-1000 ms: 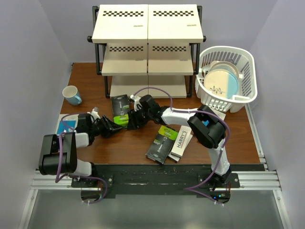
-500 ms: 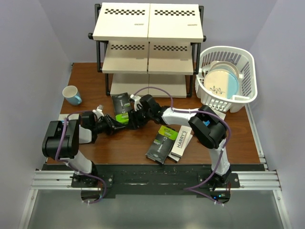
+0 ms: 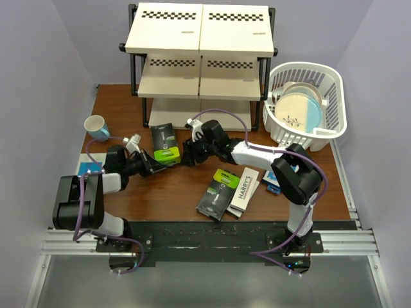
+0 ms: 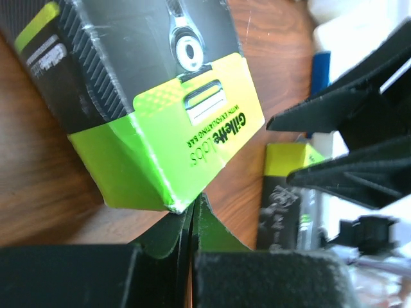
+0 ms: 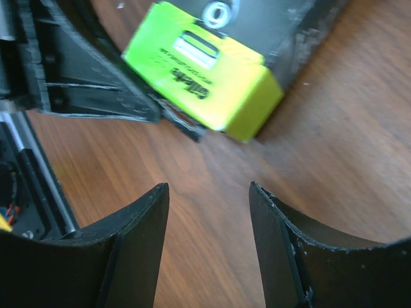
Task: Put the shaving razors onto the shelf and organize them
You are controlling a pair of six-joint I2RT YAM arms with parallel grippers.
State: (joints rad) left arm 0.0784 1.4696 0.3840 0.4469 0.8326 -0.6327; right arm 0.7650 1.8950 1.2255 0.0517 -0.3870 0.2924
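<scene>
- A blue-and-white razor box (image 3: 90, 168) lies flat on the bench (image 3: 160, 200), behind and to the left of the left end effector (image 3: 153, 167). A pale blue mug (image 3: 96, 127) stands farther off on the same side.
- The left end effector's fingers are pressed together, with only a thin slit between them. Their tips touch the lime-green corner of a black razor box (image 3: 165, 142). I cannot tell whether any cardboard is pinched.
- That box lies on the wood between the two end effectors, its black end pointing towards the shelf (image 3: 199, 32).
- The right end effector (image 3: 188, 156) is spread wide over bare wood and holds nothing. The box's green end is just beyond its fingertips.
- Behind the right end effector, nearer its base, a second black-and-green box (image 3: 218, 191) and a white "HARRY'S" box (image 3: 244, 189) lie touching side by side.
- The three-tier shelf stands ahead of both end effectors, and its visible boards carry no boxes.
- Far right of the right end effector, a white basket (image 3: 334, 109) holds a plate (image 3: 298, 112).
</scene>
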